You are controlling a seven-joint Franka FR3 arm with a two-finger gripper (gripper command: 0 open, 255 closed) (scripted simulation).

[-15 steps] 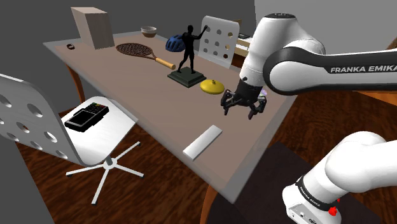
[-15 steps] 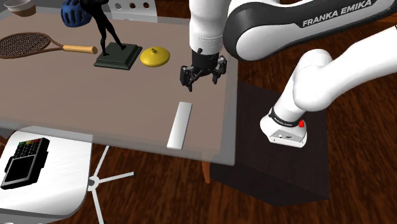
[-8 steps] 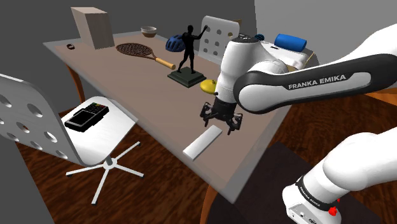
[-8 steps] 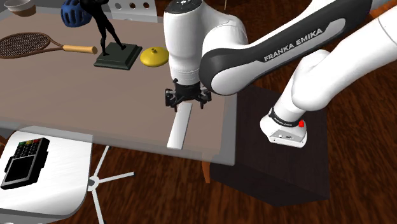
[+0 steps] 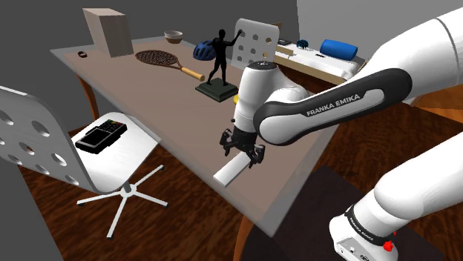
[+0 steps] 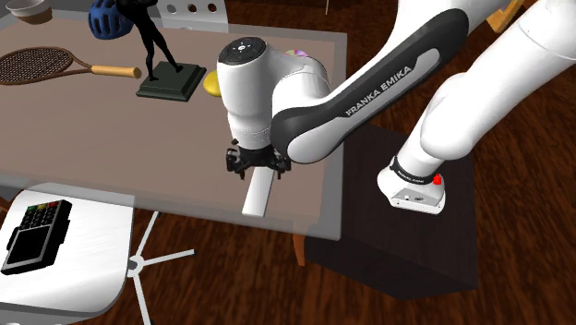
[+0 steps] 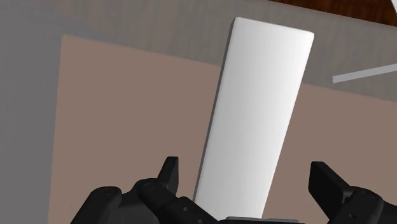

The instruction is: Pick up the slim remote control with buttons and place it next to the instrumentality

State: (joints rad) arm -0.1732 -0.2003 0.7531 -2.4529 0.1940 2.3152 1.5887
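Spread wide, the gripper (image 7: 245, 167) was held low over the remote control (image 7: 261, 108), which was drawn as a plain white, slim slab with no buttons to be made out. In the wrist view the remote control was seen lying flat between the two black fingers (image 7: 168, 172), with a gap left on either side, so that it was straddled and not clasped. The end of the slab was covered by the gripper (image 5: 241, 152) in the shoulder view, while the rest of the remote control (image 5: 231, 170) was left reaching toward the near edge of the brown tabletop (image 5: 133, 89). The same was shown in the second exterior view, where the gripper (image 6: 256, 166) was placed above the slab's far end and the remote control (image 6: 257, 196) ended just short of the tabletop's edge.

Farther back on the tabletop, well apart from the slab, a black statuette (image 5: 219, 67) on a dark square base was set upright, with a racket (image 5: 159, 59), a blue helmet (image 5: 202, 50), a bowl (image 5: 173, 35) and a cardboard box (image 5: 107, 31) beyond it. Beside the tabletop a white swivel chair (image 5: 44, 148) was placed, and a black keypad device (image 5: 100, 136) was laid on its seat.
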